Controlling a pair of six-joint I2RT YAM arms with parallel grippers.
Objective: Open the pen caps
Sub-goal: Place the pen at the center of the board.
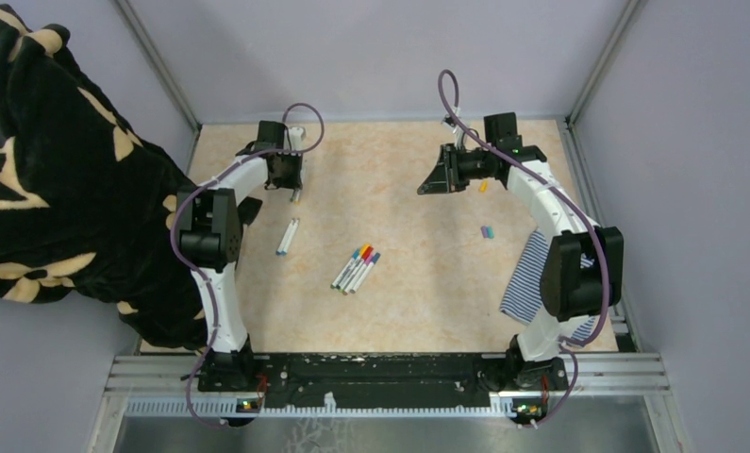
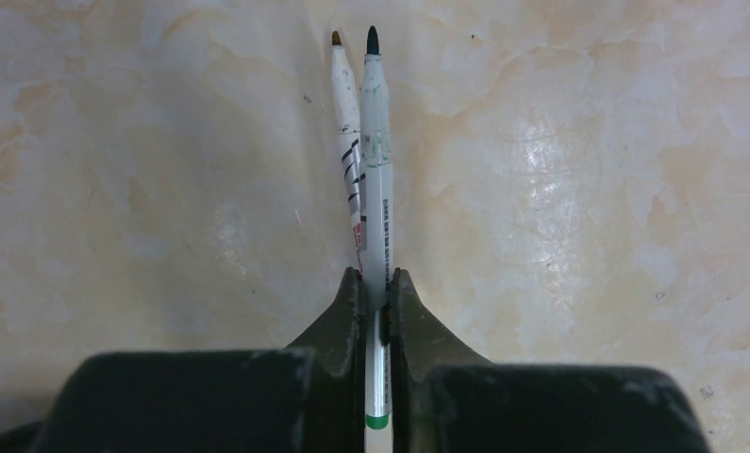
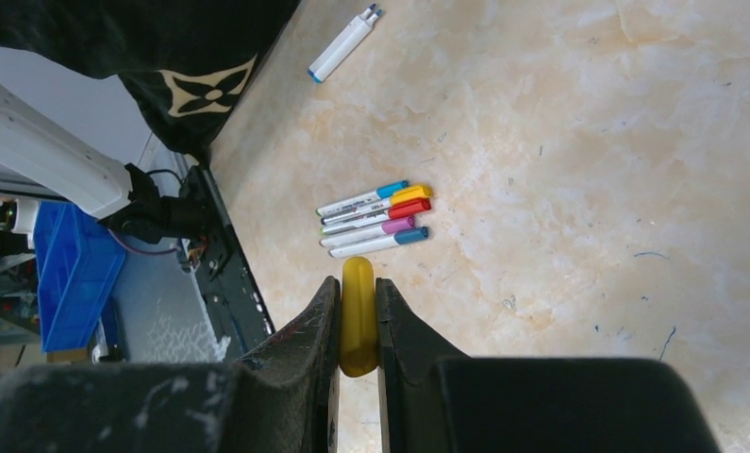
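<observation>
Jaws of left gripper (image 2: 375,288) nipped tight on thin white-barrelled marker pen (image 2: 376,160), dark teal tip bare. Barrel runs straight out ahead of the jaws, alongside a second uncapped white pen (image 2: 347,132) with a brownish tip, lying on the marbled beige bench (image 2: 588,189). Jaws of right gripper (image 3: 358,283) closed on short yellow plastic cap (image 3: 358,321), its end poking past the tips.

Suggest: lay the pen flat before release so it won't roll. Drop the cap by the loose caps (image 1: 487,231), clear of the row of five capped pens (image 3: 375,219). Can't tell if the held pen touches the bench.
</observation>
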